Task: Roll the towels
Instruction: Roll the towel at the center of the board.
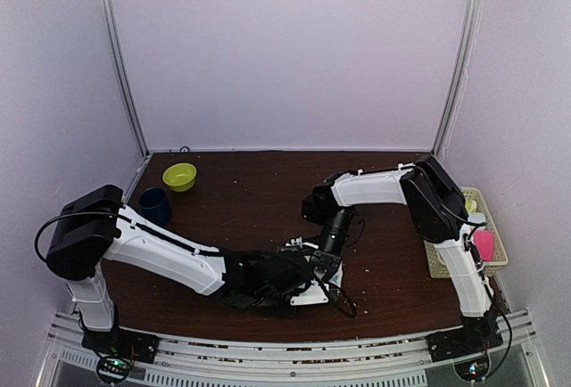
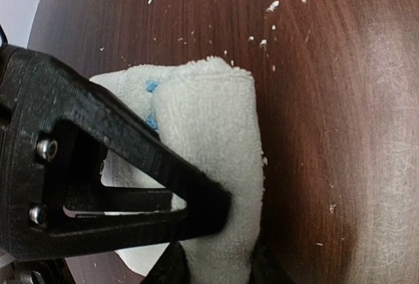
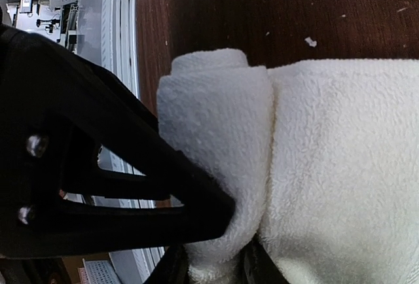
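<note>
While I've got the cream towel [image 2: 209, 120] pinched in both end effectors, this is where it can go sideways imo. My left end effector [image 2: 219, 261] is clenched across the rolled-up part. My right end effector [image 3: 216, 261] is squeezing that same roll, with the flat unrolled part spreading out beside it on the counter [image 3: 275, 2].

Biggest worry: if the two grips turn unevenly, the roll goes cone-shaped or telescopes out one end. Terry is also squishy, so if I'm only biting the outer layer, the core could slip and unwind once I let go. The counter looks slick, so the flat part might slide along instead of wrapping. Its edge is just beside my right end effector, so a sloppy push could dump the towel off. Both wrists are crowded together too, so a bump is possible.

Pink towel [image 1: 483, 244] sits well off past my right end effector, in the basket [image 1: 443, 267].
</note>
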You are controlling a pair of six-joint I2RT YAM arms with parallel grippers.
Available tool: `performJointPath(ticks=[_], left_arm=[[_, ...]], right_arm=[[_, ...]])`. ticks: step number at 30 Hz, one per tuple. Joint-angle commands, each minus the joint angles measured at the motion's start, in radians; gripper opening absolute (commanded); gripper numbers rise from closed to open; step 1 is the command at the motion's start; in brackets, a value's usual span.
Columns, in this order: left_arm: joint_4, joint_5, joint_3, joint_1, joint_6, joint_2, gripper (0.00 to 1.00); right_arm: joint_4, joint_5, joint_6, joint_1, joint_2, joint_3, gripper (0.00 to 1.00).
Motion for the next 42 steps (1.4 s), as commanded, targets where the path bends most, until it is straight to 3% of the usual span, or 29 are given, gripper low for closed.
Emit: performJointPath(ticks=[1, 5, 13, 21, 29, 35, 42], left_arm=[[0.005, 0.023, 0.035, 0.009, 0.010, 0.046, 0.28], [-0.024, 0.055, 0.048, 0.009, 0.005, 0.054, 0.17], [-0.099, 0.114, 0.078, 0.009, -0.021, 0.071, 0.12], [-0.226, 0.141, 0.157, 0.009, -0.056, 0.100, 0.11], [-0.304, 0.169, 0.204, 0.007, -0.095, 0.096, 0.09], [-0.444, 0.290, 0.320, 0.007, -0.132, 0.128, 0.08], [-0.483, 0.409, 0.341, 0.050, -0.193, 0.174, 0.07]], right_arm=[[0.050, 0.174, -0.018, 0.008, 0.038, -0.026, 0.28], [0.033, 0.145, -0.020, -0.002, -0.015, -0.018, 0.32], [-0.012, 0.087, -0.022, -0.098, -0.206, -0.024, 0.41], [0.208, 0.385, 0.165, -0.155, -0.349, -0.277, 0.36], [0.268, 0.475, 0.188, -0.123, -0.265, -0.281, 0.33], [0.278, 0.497, 0.206, -0.059, -0.131, -0.121, 0.33], [0.224, 0.441, 0.190, -0.058, -0.073, -0.008, 0.33]])
